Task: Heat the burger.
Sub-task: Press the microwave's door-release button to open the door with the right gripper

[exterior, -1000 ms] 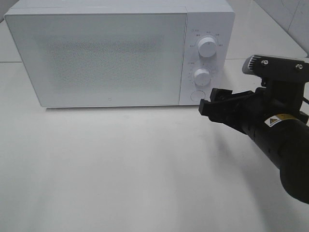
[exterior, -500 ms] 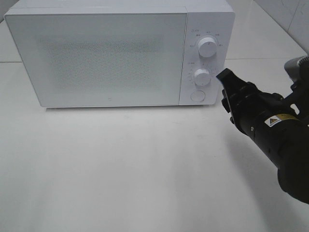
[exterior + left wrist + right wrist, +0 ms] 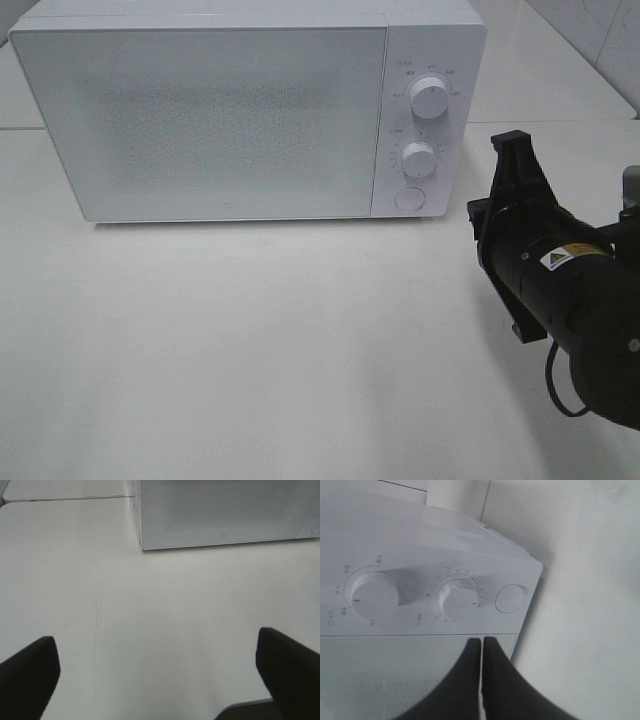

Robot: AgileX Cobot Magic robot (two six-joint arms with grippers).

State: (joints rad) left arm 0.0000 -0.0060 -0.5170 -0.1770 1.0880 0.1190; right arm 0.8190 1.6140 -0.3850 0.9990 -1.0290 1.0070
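The burger is out of view. The white microwave (image 3: 220,110) stands at the back of the table with its door closed; it also shows in the left wrist view (image 3: 225,510) and the right wrist view (image 3: 395,540). My right gripper (image 3: 512,145) is shut and empty, turned on edge, just right of the control panel and apart from it. In the right wrist view its fingertips (image 3: 482,642) are pressed together below the lower knob (image 3: 460,597) and the round button (image 3: 510,598). My left gripper (image 3: 155,640) is open and empty over the bare table in front of the microwave.
The control panel holds an upper knob (image 3: 430,97), a lower knob (image 3: 418,157) and a round button (image 3: 408,198). The white table (image 3: 250,340) spreads in front of the microwave. A tiled wall stands at the far right.
My right gripper has drawn back to the right from the round button, moved up and rolled onto its edge. The microwave door stays closed.
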